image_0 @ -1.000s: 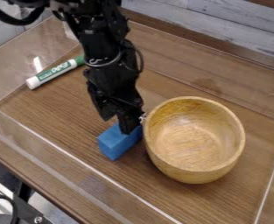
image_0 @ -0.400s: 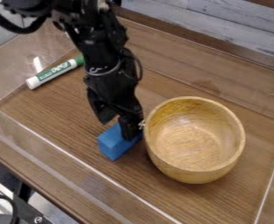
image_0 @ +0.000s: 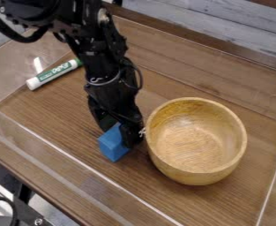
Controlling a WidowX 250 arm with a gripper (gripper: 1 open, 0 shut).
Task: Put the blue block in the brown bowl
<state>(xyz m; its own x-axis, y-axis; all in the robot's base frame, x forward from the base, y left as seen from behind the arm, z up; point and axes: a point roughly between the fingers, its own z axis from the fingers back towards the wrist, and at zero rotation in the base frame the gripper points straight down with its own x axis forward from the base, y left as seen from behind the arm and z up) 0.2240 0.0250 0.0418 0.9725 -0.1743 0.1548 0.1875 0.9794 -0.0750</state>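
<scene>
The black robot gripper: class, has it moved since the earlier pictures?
Yes. The black robot gripper has come down toward the small blue block, judged against the round wooden bowl beside it.

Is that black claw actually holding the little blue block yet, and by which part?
Not yet. The fingers stand open, lowered around the upper part of the blue block, which sits on the table beside the brown bowl. Nothing is gripped.

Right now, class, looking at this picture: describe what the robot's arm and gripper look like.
The arm is black throughout, built of chunky jointed segments with dark cables running alongside. Its gripper is black too, ending in two short, blocky fingers. No markings are legible.
</scene>
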